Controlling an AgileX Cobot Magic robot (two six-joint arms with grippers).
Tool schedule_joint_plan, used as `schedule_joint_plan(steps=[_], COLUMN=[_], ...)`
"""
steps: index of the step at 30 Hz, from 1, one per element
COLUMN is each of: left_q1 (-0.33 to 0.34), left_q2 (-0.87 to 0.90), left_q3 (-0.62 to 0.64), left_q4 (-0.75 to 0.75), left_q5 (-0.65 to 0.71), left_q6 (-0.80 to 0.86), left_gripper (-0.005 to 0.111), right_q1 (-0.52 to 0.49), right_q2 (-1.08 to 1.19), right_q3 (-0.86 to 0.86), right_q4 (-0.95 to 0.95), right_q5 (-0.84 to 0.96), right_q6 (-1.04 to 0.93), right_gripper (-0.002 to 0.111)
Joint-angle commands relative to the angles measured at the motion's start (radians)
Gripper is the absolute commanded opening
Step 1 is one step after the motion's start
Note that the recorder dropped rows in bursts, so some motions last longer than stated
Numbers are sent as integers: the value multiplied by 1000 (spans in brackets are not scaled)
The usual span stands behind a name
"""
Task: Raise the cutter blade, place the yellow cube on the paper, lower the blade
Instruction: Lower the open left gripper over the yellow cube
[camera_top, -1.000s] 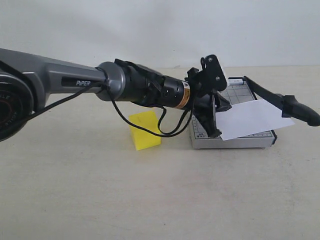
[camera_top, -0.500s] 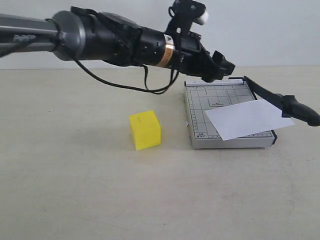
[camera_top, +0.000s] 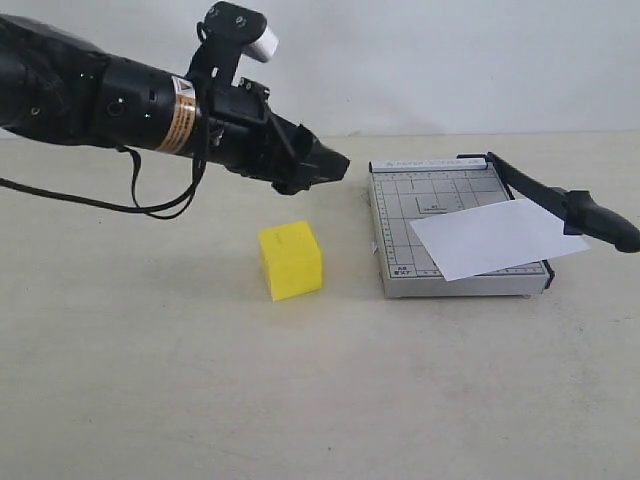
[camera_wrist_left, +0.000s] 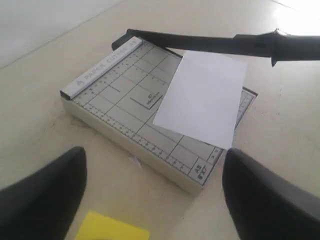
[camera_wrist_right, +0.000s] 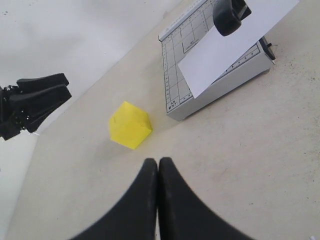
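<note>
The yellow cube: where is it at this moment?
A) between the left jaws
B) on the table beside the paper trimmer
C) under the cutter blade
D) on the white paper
B: the yellow cube rests on the table beside the grey paper trimmer, apart from it and untouched.

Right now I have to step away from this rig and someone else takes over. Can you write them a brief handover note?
Left gripper: open, empty, hovering above the table, pointing toward the trimmer.
Right gripper: shut, empty, set back from the cube.
Things: bright yellow solid cube sits on the beige table beside the small grey paper trimmer. The plain white sheet lies askew on the trimmer, one corner overhanging.
Done: long black cutter blade looks raised at a low angle.
Left: grasp the cube, set it on the sheet, lower the blade.
</note>
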Motion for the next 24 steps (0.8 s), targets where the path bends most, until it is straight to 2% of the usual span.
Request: schedule_joint_plan(steps=[1, 5, 10, 14, 21, 24], left_q1=[0, -2, -2, -2, -2, -2], left_q2=[-45, -45, -33, -33, -19, 4], left_q3=[110, 171, 171, 171, 171, 171], left_q4=[5, 5, 5, 5, 5, 5], left_q5=[142, 168, 235, 239, 217, 208], left_q6=[22, -22, -22, -8, 263, 306], left_gripper=[75, 78, 79, 86, 89, 89], right_q1=[-3, -3, -3, -3, -3, -3], right_q2=[-4, -4, -4, -4, -4, -4], right_q3=[2, 2, 2, 2, 2, 2], right_q4=[8, 8, 8, 10, 16, 16], right_q5=[-16, -16, -9, -10, -10, -10], right_q6=[-8, -8, -8, -8, -8, -8], right_gripper=[0, 0, 0, 0, 0, 0])
